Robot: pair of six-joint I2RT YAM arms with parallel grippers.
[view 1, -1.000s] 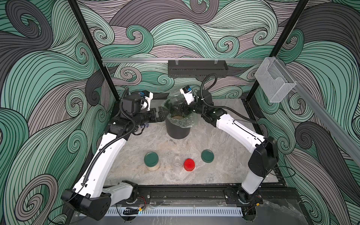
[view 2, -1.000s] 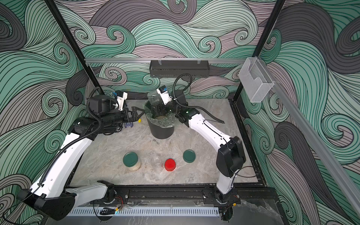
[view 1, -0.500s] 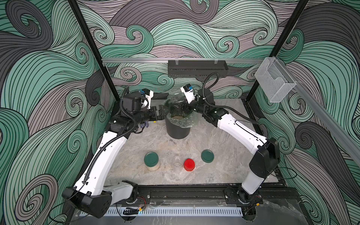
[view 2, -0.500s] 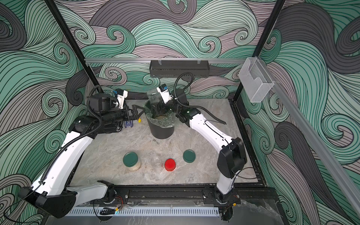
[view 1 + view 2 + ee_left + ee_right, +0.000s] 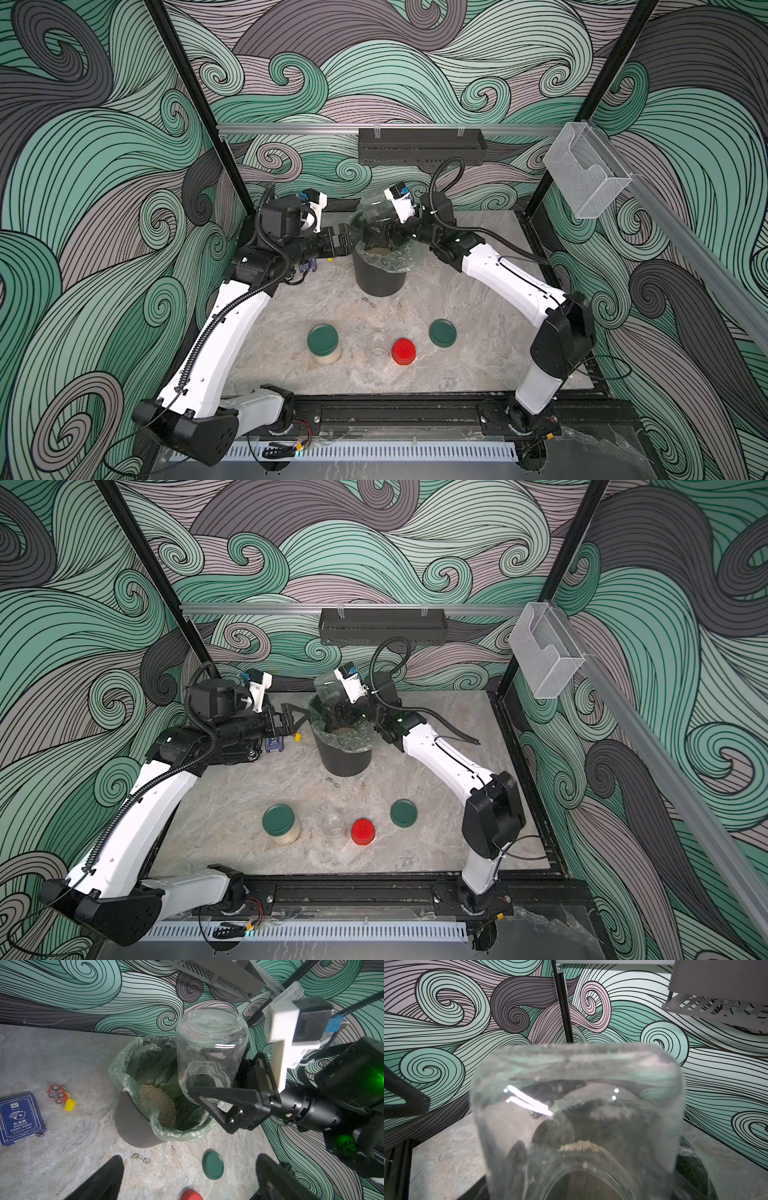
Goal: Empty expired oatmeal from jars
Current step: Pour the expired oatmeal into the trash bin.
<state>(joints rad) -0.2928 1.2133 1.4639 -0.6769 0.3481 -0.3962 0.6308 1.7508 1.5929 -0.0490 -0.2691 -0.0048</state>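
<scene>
Left gripper (image 5: 348,240): jaws wide apart, empty, just beside the bin (image 5: 376,278). Right gripper (image 5: 197,1072): clamped on 1 nearly empty upturned jar (image 5: 209,1039), mouth down over the bin. Oatmeal (image 5: 160,1103) lies in the bin's liner (image 5: 118,1076). Front row: 1 lidded jar (image 5: 323,343) holding oatmeal, 1 open small jar (image 5: 378,347), red lid (image 5: 403,350), green lid (image 5: 442,332).

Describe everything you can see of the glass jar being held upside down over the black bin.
The jar is clear glass, a wide cylinder with rounded shoulders, lidless and mouth-down, slightly tilted, above the lined bin. It looks nearly empty; a few pale crumbs cling inside. The right gripper clamps it near the neck, a finger on each side. Oatmeal lies heaped in the bin below.
</scene>
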